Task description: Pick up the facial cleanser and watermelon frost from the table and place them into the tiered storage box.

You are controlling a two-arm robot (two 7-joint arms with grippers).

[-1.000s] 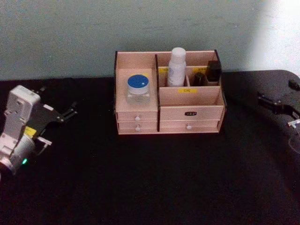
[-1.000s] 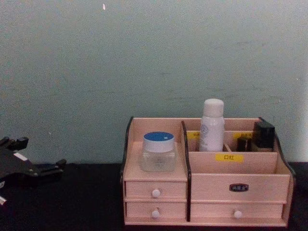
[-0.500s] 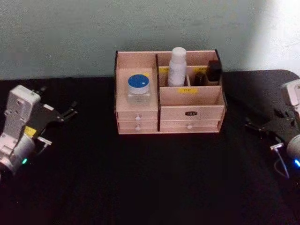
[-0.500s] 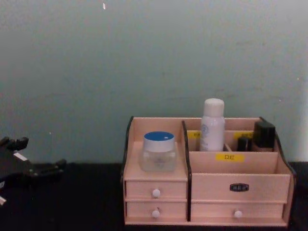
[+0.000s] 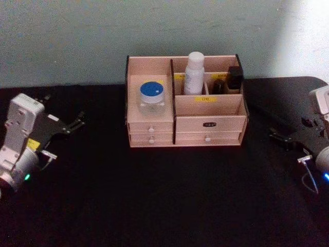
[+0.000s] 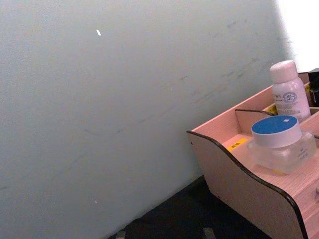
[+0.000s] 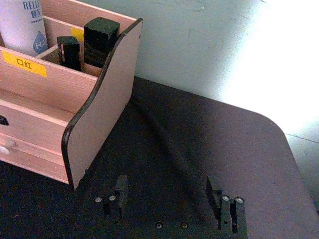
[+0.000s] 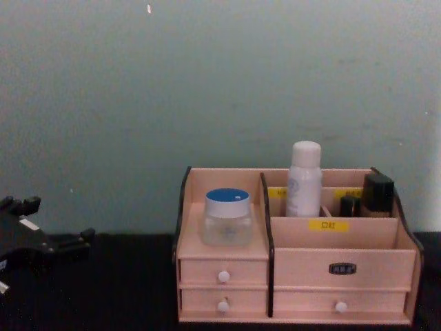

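Observation:
The tiered storage box stands at the back middle of the black table. A clear jar with a blue lid sits on its left tier, and a white bottle stands in a rear compartment; I cannot tell which is the facial cleanser or the watermelon frost. Both also appear in the chest view, jar and bottle. My left gripper rests open and empty far left of the box. My right gripper is open and empty right of the box, its fingers spread above the table.
Two small black containers stand in the box's rear right compartments. A teal wall rises directly behind the table. The table's far right corner is rounded. Bare black tabletop lies in front of the box and on both sides.
The right arm has moved down at the right edge, so its white wrist now shows. The left arm, the box and its contents have not moved.

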